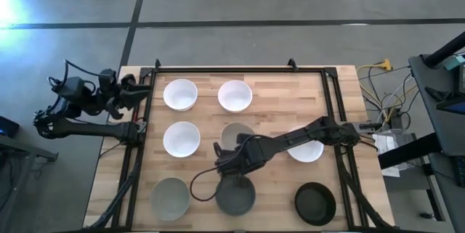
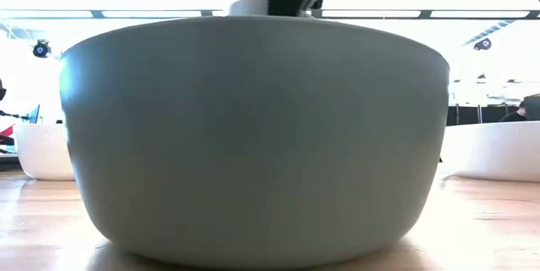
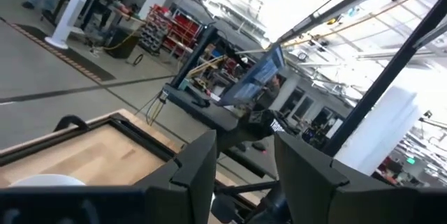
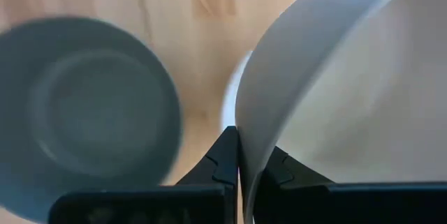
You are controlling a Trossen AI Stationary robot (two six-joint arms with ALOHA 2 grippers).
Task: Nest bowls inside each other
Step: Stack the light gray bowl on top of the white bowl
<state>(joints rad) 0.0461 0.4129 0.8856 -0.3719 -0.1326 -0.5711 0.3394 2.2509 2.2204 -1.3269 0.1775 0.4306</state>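
Observation:
Eight bowls show in the high view. Three white ones (image 1: pixel 180 93) (image 1: pixel 235 95) (image 1: pixel 181 139) stand in the far and middle rows. A fourth white bowl (image 1: pixel 305 149) lies partly under my right arm. Two grey bowls (image 1: pixel 170 197) (image 1: pixel 235 195) and a black bowl (image 1: pixel 315 202) stand in the near row. My right gripper (image 1: pixel 231 162) is at the table's middle, shut on the beige-grey bowl (image 1: pixel 237 133). My left gripper (image 1: pixel 134 91) waits open by the table's far left corner, holding nothing. My right gripper (image 4: pixel 241 147) holds the beige-grey bowl by its rim (image 4: pixel 244 123), on the side toward the near edge. One finger (image 4: pixel 279 168) is inside the bowl and the other finger (image 4: pixel 223 158) outside. The bowl looks tipped in the hold; it is clear of the table.
The near grey bowl (image 2: pixel 253 136) fills the low view, with the gripper and the held bowl's rim (image 2: pixel 249 6) showing just above it. A black frame (image 1: pixel 240 68) runs around the wooden table. Cables and equipment (image 1: pixel 392 117) lie off the right edge.

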